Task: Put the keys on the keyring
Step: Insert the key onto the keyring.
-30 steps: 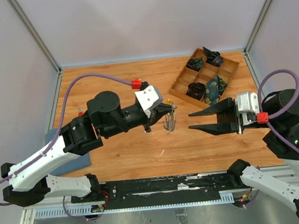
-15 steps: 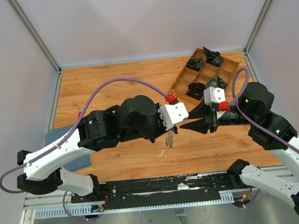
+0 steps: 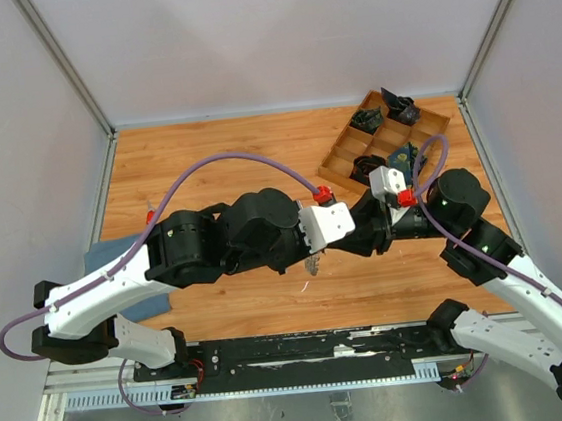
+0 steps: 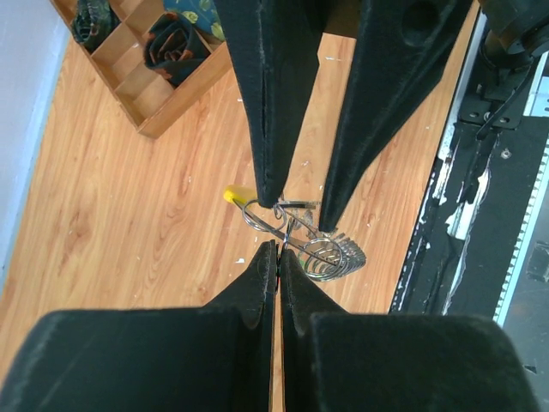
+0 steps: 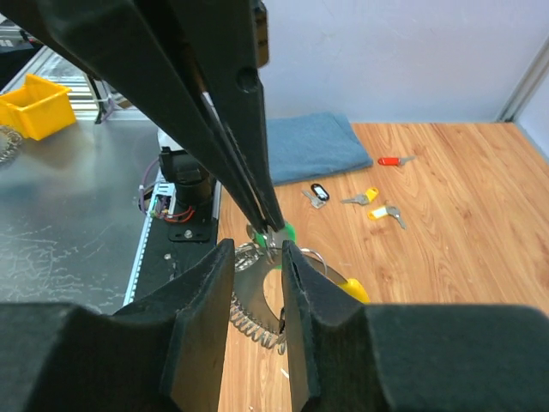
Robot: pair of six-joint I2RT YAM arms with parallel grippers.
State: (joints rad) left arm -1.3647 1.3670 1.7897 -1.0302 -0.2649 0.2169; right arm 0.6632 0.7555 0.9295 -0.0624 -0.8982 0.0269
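Pale walls [image 3: 263,41] closed in a wooden table [image 3: 204,148] on three sides. At the near left edge lay a folded blue cloth [image 5: 309,146], and close beside it, loose on the wood, the keys [image 5: 371,196]. They were tiny silver things with red, yellow and black-and-white heads, none of them on the ring.

Over the middle of the table, toward the near edge, the left gripper [image 4: 277,249] had its two fingers pressed flat together, pinching the wire of the keyring [image 4: 328,256] and holding it clear of the wood. It was a thin silver loop, with a short yellow sleeve [image 4: 233,196] at one end and a tight coil of wire hanging at the other. The right wrist view also showed a small green piece at the pinch.

From the opposite side the right gripper [image 5: 257,249] met it tip to tip. Its fingers stood only a narrow gap apart, one on each side of the wire.

In the far right corner sat a wooden tray [image 4: 171,110] with dark rolled fabric bundles [image 4: 176,47] in its compartments.
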